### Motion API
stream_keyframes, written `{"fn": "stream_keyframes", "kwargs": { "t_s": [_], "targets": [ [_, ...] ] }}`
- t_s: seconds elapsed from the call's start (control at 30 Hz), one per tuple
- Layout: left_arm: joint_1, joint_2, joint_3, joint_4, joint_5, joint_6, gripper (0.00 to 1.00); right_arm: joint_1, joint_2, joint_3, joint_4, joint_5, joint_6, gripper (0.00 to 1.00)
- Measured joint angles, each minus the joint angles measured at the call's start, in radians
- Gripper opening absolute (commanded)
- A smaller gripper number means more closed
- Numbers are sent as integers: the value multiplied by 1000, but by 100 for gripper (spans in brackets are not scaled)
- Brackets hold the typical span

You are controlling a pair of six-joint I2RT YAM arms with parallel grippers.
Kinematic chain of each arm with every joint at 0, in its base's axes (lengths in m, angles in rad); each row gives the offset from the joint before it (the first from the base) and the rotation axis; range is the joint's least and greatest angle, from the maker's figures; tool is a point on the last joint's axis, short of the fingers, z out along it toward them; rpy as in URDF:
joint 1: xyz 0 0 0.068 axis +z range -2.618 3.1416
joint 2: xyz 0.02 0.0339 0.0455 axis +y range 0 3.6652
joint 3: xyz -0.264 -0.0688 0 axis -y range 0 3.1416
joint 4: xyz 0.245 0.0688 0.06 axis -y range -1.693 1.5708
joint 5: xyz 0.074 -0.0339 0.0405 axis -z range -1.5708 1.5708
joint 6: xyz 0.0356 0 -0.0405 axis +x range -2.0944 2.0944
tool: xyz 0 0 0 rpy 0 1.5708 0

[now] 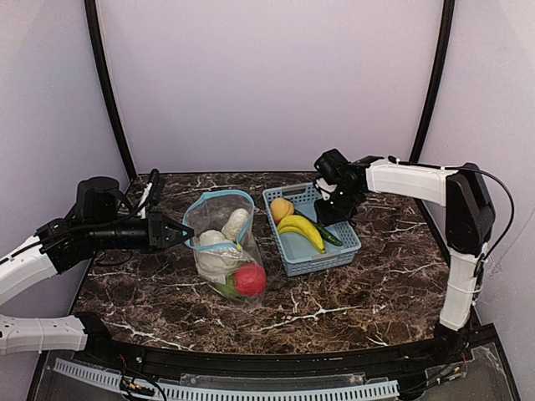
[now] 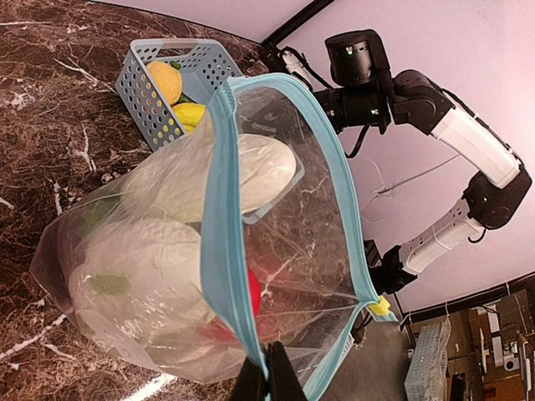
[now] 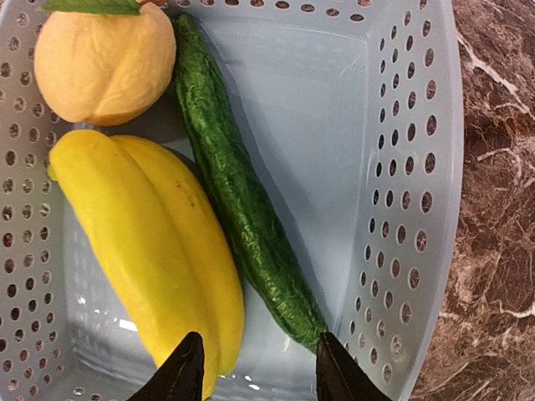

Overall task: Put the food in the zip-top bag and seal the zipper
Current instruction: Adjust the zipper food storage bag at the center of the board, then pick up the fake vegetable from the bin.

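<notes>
Clear zip-top bag (image 1: 224, 244) sits left of centre on marble table (image 1: 376, 292), mouth gaping. We see cauliflower (image 1: 216, 251) and red apple (image 1: 250, 280) inside. Left gripper (image 2: 266, 378) pinched tight on teal zipper (image 2: 219, 209). Right gripper (image 3: 259, 374) part open over blue basket (image 1: 333, 252), jaws flanking cucumber (image 3: 238, 192) tip beside banana (image 3: 150, 242), gripping nothing. Peach (image 3: 104, 63) in basket's far-left corner.

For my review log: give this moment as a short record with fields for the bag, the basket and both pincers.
zip-top bag: mouth open, not sealed
in bag: white cauliflower, red apple
basket: holds peach, banana, cucumber
left pincer: shut on the zipper at the mouth edge
right pincer: open, over the basket, tips either side of the banana and cucumber ends
</notes>
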Motion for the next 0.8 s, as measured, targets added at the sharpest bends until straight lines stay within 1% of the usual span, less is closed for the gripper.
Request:
{"fn": "stream_keyframes", "kwargs": {
  "t_s": [0.27,0.63,0.7,0.8],
  "targets": [
    [0,-4,0,-6,-3,0,1,-37,127,78,14,-19,-52,40],
    [0,-9,0,-13,-5,-1,1,-46,233,142,39,-44,-85,39],
    [0,-13,0,-21,-8,-1,1,-46,243,143,40,-48,-85,37],
    [0,-18,0,-26,-12,-1,1,-47,255,145,42,-48,-88,30]
  ]
}}
